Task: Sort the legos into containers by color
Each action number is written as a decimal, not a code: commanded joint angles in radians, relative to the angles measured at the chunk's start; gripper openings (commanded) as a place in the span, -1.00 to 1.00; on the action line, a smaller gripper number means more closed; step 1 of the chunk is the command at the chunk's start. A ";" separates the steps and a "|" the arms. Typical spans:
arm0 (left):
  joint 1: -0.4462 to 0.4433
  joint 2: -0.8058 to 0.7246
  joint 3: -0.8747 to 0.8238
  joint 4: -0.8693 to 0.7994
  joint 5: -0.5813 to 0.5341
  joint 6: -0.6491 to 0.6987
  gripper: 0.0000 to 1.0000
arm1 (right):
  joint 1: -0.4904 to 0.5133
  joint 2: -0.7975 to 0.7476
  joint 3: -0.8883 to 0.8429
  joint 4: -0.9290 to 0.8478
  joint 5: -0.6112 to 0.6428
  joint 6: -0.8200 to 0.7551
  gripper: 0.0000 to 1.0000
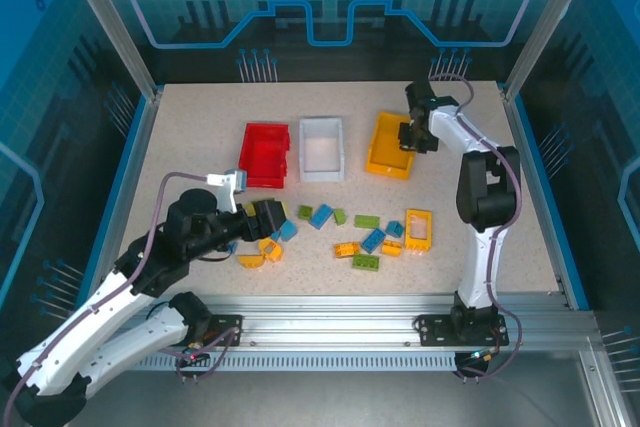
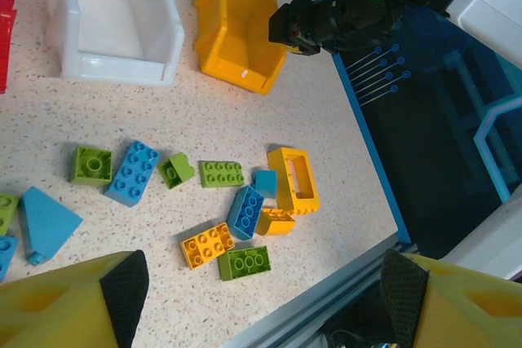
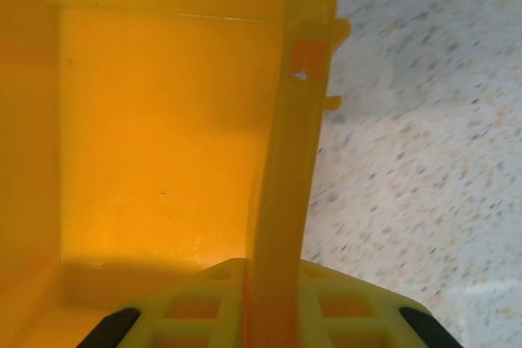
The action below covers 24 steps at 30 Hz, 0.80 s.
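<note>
Several blue, green and orange-yellow legos [image 1: 366, 237] lie scattered on the speckled table in front of three bins: red [image 1: 264, 154], white [image 1: 321, 147] and orange-yellow [image 1: 388, 144]. My left gripper [image 1: 268, 219] hovers open over the left end of the scatter. In the left wrist view a yellow brick [image 2: 207, 244], a green brick [image 2: 244, 262] and a blue brick [image 2: 245, 211] lie ahead of its gripper [image 2: 265, 283], with nothing between the fingers. My right gripper [image 1: 410, 139] is shut on the right wall of the orange-yellow bin [image 3: 163, 144], a finger on each side of the wall [image 3: 285, 201].
A hollow orange-yellow frame piece [image 2: 294, 179] lies at the right end of the scatter. The table's near metal edge [image 2: 326, 299] runs just in front of the bricks. Blue side rails [image 1: 530, 177] border the table. The white bin [image 2: 114, 22] looks empty inside.
</note>
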 commanded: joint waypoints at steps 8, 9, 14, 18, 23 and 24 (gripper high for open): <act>-0.007 -0.008 0.009 -0.094 -0.031 -0.002 0.59 | 0.113 -0.029 -0.028 0.033 0.001 -0.090 -0.65; -0.007 -0.007 0.007 -0.099 -0.033 -0.005 0.59 | 0.113 -0.023 -0.022 0.029 0.000 -0.090 -0.65; -0.008 -0.007 0.004 -0.107 -0.029 -0.012 0.57 | 0.113 -0.012 -0.008 0.031 -0.011 -0.097 -0.63; -0.007 0.004 0.004 -0.106 -0.033 -0.010 0.57 | 0.113 0.008 0.020 0.016 -0.013 -0.103 -0.44; -0.007 0.022 0.008 -0.106 -0.031 -0.006 0.58 | 0.113 -0.071 -0.011 0.025 0.009 -0.086 0.01; -0.008 0.027 0.007 -0.104 -0.029 -0.004 0.58 | 0.115 -0.103 -0.022 0.026 0.017 -0.078 0.07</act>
